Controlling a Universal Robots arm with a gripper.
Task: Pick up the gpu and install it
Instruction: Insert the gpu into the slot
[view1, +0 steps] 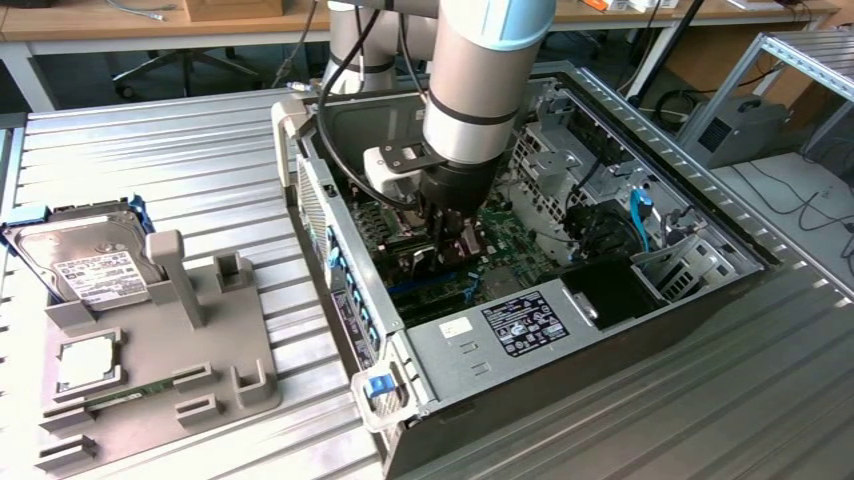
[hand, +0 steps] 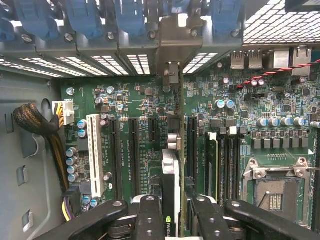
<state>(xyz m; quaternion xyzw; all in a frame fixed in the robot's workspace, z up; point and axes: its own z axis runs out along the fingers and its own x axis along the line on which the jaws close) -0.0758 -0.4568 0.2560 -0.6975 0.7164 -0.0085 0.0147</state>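
One gpu (hand: 170, 182), seen edge-on in the wrist view, stood upright between the gripper (hand: 172, 215) fingers, which were closed on its upper edge; the card hung over the motherboard (hand: 140, 150) inside the open computer case (view1: 441, 345).

Handling, as you would have judged it: light, stiff, thin card; fragile at its components and contact edge. You held it well by pinching both flat faces near the top, keeping it vertical.

Room, going left to right across the wrist view: you had the case wall and a sleeved cable bundle (hand: 35, 122), then a white slot (hand: 94, 155), then dark expansion slots (hand: 134, 155) just beside the card, then memory slots (hand: 227, 160) and the processor socket (hand: 272, 192). Blue bracket latches (hand: 90, 20) lined the rear edge. Clearance beside the card looked tight.

In the exterior view, the hard drive (view1: 83, 262) stayed outside, on the fixture tray (view1: 147, 380).
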